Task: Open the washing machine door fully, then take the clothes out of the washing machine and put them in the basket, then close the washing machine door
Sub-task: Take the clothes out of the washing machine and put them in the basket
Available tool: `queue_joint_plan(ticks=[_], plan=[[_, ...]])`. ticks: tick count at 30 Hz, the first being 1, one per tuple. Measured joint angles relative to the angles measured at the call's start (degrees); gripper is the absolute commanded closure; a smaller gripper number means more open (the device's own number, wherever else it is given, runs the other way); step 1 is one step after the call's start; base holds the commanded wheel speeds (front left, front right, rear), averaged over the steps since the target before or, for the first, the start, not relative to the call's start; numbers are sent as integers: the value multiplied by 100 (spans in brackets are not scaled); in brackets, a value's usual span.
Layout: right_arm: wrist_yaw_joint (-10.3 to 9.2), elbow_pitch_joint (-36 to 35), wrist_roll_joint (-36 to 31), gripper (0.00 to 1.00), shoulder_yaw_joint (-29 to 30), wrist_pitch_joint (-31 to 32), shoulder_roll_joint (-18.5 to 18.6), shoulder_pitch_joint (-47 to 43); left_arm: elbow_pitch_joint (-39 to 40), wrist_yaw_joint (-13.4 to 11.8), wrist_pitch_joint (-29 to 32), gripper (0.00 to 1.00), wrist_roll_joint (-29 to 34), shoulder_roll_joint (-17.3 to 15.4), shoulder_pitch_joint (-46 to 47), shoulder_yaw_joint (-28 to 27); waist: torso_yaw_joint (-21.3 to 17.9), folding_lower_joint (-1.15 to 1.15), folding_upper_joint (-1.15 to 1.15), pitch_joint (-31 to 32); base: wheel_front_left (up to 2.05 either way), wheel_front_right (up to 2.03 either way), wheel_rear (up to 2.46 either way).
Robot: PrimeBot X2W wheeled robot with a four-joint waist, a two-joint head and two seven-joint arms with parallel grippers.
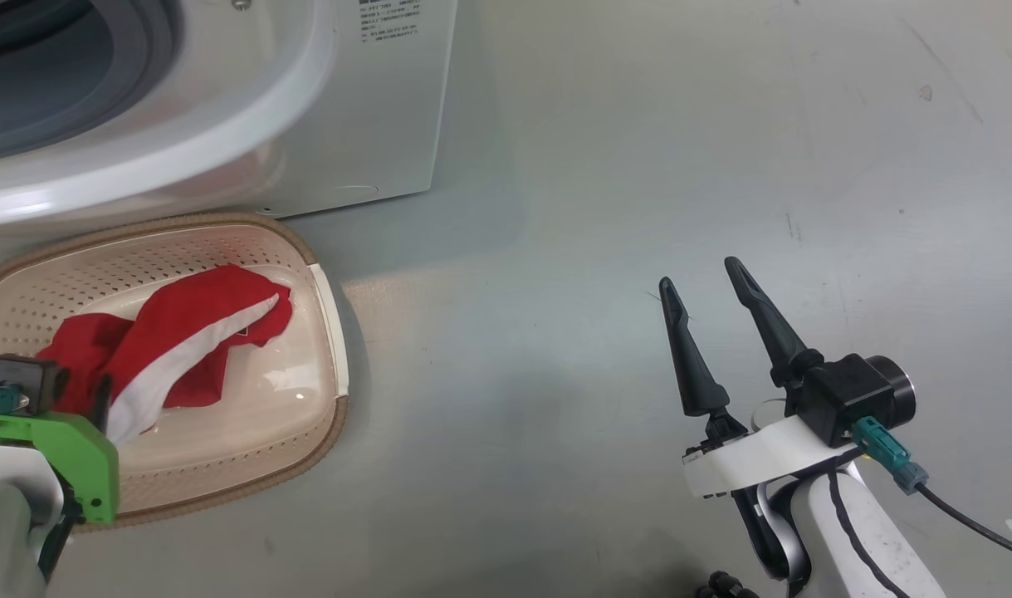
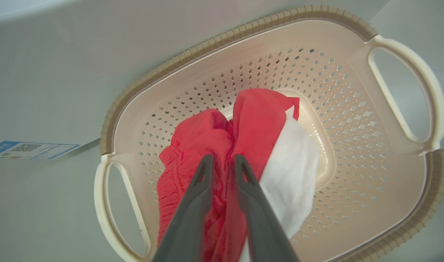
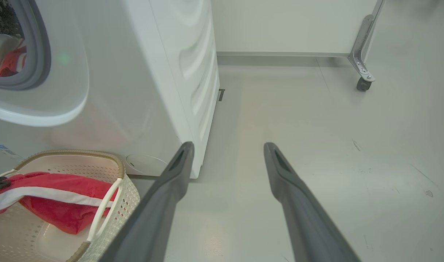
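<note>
I'm laying the clothes [image 2: 258, 116] in the basket [image 2: 353, 153], my left pincer [image 2: 223, 159] barely parted around them, grip unclear, right pincer [image 1: 701, 276] wide and empty; next I should let go and reach into the washing machine [image 3: 163, 72] for more.

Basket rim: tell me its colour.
Brown, with a ribbed woven look, on the basket rim; best in the left wrist view.

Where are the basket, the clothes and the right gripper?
basket [image 1: 74, 274]: head view, bare perforated inner wall.
clothes [image 1: 198, 316]: head view, red fold near the top.
right gripper [image 1: 700, 272]: head view, midway between its fingertips.
</note>
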State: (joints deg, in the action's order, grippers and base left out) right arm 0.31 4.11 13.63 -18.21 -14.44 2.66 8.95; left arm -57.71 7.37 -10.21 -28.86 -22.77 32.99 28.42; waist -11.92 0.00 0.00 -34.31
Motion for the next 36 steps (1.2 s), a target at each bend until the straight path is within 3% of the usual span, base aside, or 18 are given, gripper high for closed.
queue_joint_plan(ticks=[23, 36], plan=[[-38, 242, 46, 0, 134, 0, 3, 66, 186, 0, -357, 0, -252, 390, 157, 305, 279, 0, 0, 587, 0, 0, 0], [114, 530, 148, 0, 400, 0, 25, -67, 1339, 0, -407, 0, -311, 378, -249, 111, 656, 0, 0, 1430, 0, 0, 0]])
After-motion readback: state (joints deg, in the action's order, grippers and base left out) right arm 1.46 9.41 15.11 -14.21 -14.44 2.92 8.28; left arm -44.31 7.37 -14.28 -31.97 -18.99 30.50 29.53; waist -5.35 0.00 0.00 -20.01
